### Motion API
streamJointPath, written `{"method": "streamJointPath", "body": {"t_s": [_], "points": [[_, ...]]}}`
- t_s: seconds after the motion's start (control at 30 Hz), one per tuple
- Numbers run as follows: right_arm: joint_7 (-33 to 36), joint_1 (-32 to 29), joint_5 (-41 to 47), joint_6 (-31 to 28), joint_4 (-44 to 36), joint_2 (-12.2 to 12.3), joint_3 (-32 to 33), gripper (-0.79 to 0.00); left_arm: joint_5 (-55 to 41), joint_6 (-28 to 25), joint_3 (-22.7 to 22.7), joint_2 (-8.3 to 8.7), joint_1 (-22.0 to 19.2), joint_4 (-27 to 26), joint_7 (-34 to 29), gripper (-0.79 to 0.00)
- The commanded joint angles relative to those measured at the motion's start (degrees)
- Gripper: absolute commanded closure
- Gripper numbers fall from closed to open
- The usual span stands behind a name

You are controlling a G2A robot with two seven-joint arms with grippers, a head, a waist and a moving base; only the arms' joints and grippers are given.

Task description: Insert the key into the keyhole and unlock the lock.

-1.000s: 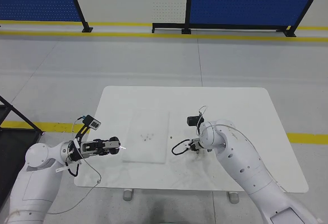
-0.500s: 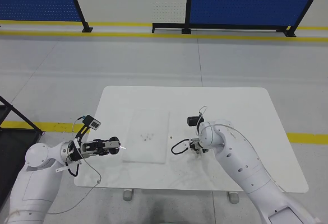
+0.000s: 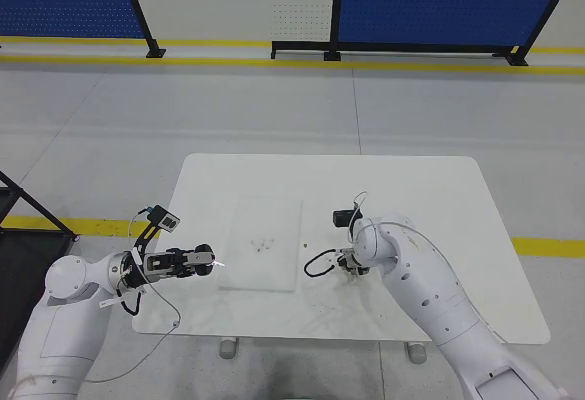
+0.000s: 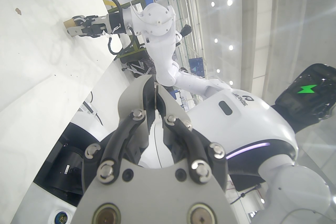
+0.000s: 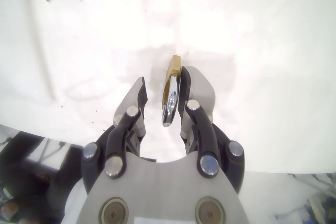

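Note:
My left gripper (image 3: pixel 215 262) hovers over the table's left edge, shut on a thin metal key (image 4: pixel 156 93) that sticks out between its fingertips. In the left wrist view this gripper (image 4: pixel 155 84) points across the table toward the other arm. A brass padlock (image 5: pixel 173 70) with a chrome shackle stands on edge on the table right of centre. My right gripper (image 5: pixel 164 78) straddles it, open: one pad (image 5: pixel 183 88) touches the lock, while the other finger (image 5: pixel 140 96) stands clear of it. The left wrist view shows that gripper (image 4: pixel 78 26) with the brass lock (image 4: pixel 68 24) at its tip.
A pale rectangular mat (image 3: pixel 262 245) lies left of the middle of the white table (image 3: pixel 422 190), between the two arms. A small brown speck (image 3: pixel 303 243) marks the mat's right edge. A black cable loop (image 3: pixel 317 265) hangs by the right wrist.
The right arm has edged very slightly downward. The left arm and the key have kept still.

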Motion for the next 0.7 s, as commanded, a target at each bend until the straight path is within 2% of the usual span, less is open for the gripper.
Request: {"method": "streamJointPath", "body": {"t_s": [0.0, 0.47, 0.63, 0.67], "points": [[-0.1, 0.1, 0.0, 0.1, 0.2, -0.1, 0.0, -0.237, 0.0, 0.0, 0.0, 0.0, 0.0, 0.0, 0.0, 0.0], [-0.9, 0.1, -0.9, 0.6, 1.0, -0.6, 0.0, -0.188, 0.0, 0.0, 0.0, 0.0, 0.0, 0.0, 0.0, 0.0], [-1.1, 0.1, -1.3, 0.5, 1.3, -0.7, 0.2, -0.083, 0.0, 0.0, 0.0, 0.0, 0.0, 0.0, 0.0, 0.0], [-1.2, 0.1, -1.3, 0.4, 1.4, -0.7, 0.2, -0.009, 0.0, 0.0, 0.0, 0.0, 0.0, 0.0, 0.0, 0.0]]}}
